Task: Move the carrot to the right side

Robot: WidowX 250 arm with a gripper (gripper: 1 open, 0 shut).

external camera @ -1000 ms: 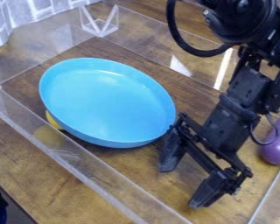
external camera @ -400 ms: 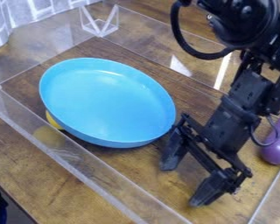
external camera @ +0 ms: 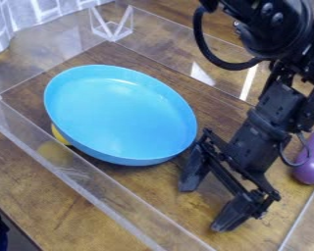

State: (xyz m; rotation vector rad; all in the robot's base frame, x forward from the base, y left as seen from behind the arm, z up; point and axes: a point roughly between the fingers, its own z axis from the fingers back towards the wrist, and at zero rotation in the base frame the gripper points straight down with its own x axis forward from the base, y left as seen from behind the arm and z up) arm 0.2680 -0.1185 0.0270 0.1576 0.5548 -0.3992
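Note:
The carrot does not show in this view; it is hidden or out of view. My gripper (external camera: 216,197) hangs low over the wooden table (external camera: 146,196), just right of the blue bowl (external camera: 118,112). Its two black fingers are spread apart with nothing between them. One fingertip (external camera: 191,180) is close to the bowl's right rim and the other (external camera: 237,217) is nearer the front edge.
A yellow lemon (external camera: 58,135) peeks out from under the bowl's left rim. A purple eggplant (external camera: 310,159) lies at the right edge, partly behind the arm. Clear plastic walls (external camera: 68,172) run along the table's front and left sides.
The arm has edged very slightly to the right. The gripper stays open and empty, and nothing else has moved.

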